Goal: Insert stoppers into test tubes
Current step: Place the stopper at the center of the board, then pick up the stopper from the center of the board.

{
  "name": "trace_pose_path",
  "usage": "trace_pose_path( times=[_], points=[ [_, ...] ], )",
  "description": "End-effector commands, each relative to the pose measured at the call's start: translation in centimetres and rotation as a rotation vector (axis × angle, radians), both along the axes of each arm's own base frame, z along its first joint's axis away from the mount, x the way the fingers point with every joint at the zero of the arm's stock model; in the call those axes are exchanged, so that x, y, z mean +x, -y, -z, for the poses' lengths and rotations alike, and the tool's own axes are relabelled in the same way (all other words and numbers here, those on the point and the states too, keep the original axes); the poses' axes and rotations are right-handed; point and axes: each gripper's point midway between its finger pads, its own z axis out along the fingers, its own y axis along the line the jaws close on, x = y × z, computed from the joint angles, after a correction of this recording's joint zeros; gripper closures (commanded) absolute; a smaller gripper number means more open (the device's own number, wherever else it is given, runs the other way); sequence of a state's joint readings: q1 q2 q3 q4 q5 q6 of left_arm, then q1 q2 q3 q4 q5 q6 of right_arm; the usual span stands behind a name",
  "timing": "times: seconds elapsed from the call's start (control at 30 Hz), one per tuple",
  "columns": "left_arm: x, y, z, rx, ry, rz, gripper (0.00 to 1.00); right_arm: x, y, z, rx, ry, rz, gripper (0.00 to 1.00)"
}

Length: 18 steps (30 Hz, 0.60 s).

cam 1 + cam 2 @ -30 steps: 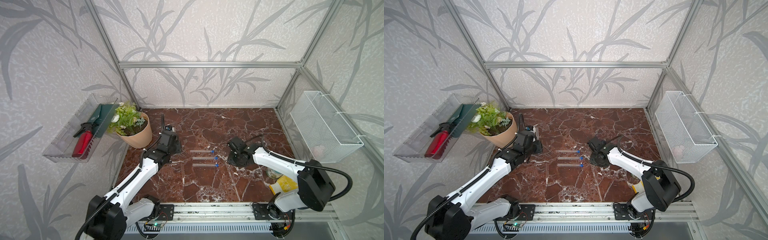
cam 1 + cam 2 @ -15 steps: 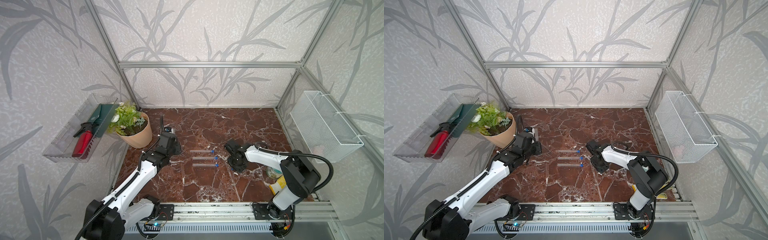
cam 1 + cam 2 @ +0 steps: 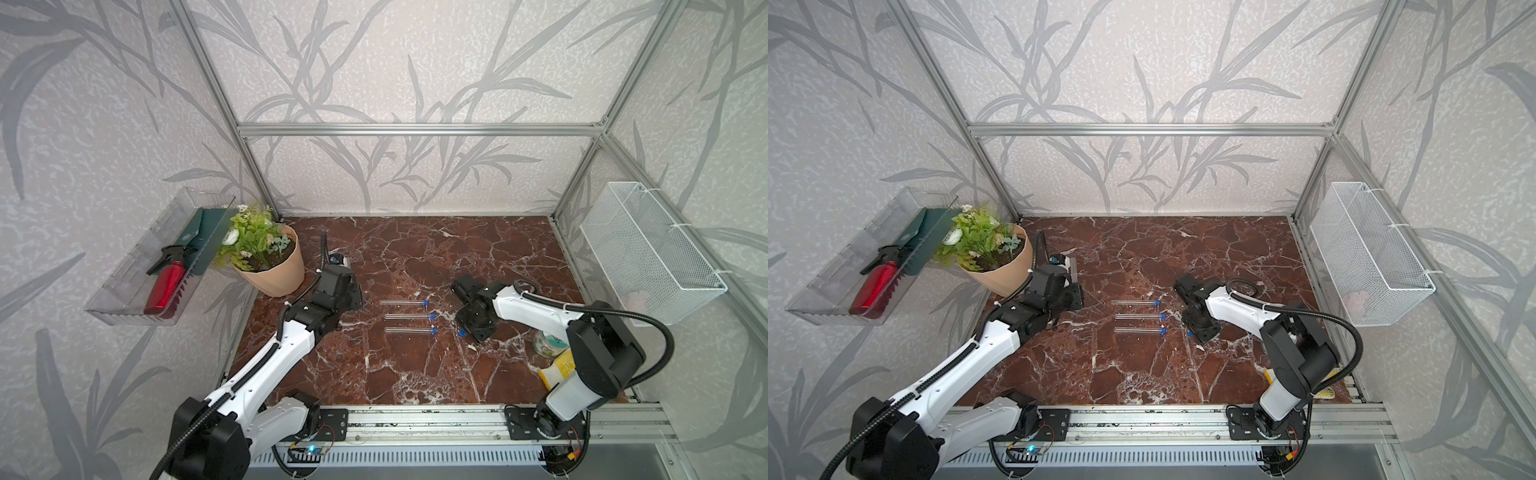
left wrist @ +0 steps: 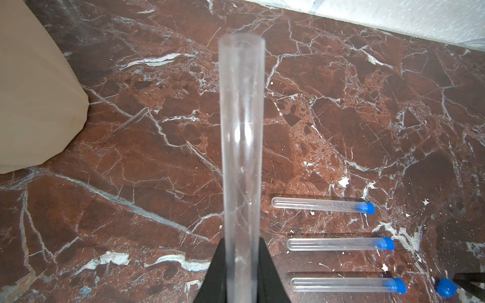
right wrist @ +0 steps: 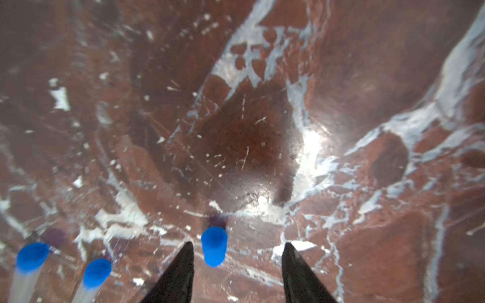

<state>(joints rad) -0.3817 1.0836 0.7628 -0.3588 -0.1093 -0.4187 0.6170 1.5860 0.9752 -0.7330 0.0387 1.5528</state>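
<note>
Clamping the fourth tube by the end away from its mouth, the left pincer is clenched on the glass, and the tube's open mouth points away from the wrist with nothing in it. This arm holds it on the rounded-end side of the row of three capped tubes, well clear of them. The right pincer is released. Its jaws are spread and lowered around the loose stopper, which stands on the surface between the fingers, nearer one than the other and apparently touched by neither. It sits just beyond the capped end of the row, beside the tube closest to the robot's base. Each tube in the row lies flat with a blue plug seated in its mouth, so three of four look finished. What remains, as I judge it, is closing on that last stopper, lifting it, lining it up with the held tube's mouth and pressing it home.
</note>
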Motion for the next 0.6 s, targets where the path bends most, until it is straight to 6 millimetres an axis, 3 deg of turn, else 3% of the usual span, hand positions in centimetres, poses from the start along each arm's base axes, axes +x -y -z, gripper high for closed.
trace_pose_path(
  times=[0.0,0.2,0.3,0.37,0.43,0.47,0.57],
  points=[
    [0.4,0.0,-0.7,0.005,0.019,0.004,1.0,2.2,0.8,-5.1,-0.016,0.201,-0.258,0.44],
    [0.4,-0.4,0.4,0.074,0.017,0.03,1.0,3.9,-0.1,-11.8,-0.071,0.535,-0.949,0.44],
    [0.6,-0.3,0.7,0.099,0.023,0.059,1.0,3.2,-1.3,-14.0,-0.056,0.692,-1.34,0.45],
    [0.7,-0.1,0.8,0.111,0.031,0.084,1.0,0.1,-2.4,-13.2,-0.06,0.742,-1.763,0.45],
    [0.8,0.1,0.8,0.12,0.041,0.104,1.0,-3.3,-1.9,-10.9,-0.073,0.735,-2.173,0.46],
    [0.9,0.2,0.8,0.124,0.045,0.112,1.0,-3.8,-1.0,-9.3,-0.145,0.689,-2.339,0.46],
    [0.8,0.2,1.0,0.129,0.048,0.123,1.0,-3.3,-0.4,-6.4,-0.214,0.624,-2.553,0.47]
  ],
)
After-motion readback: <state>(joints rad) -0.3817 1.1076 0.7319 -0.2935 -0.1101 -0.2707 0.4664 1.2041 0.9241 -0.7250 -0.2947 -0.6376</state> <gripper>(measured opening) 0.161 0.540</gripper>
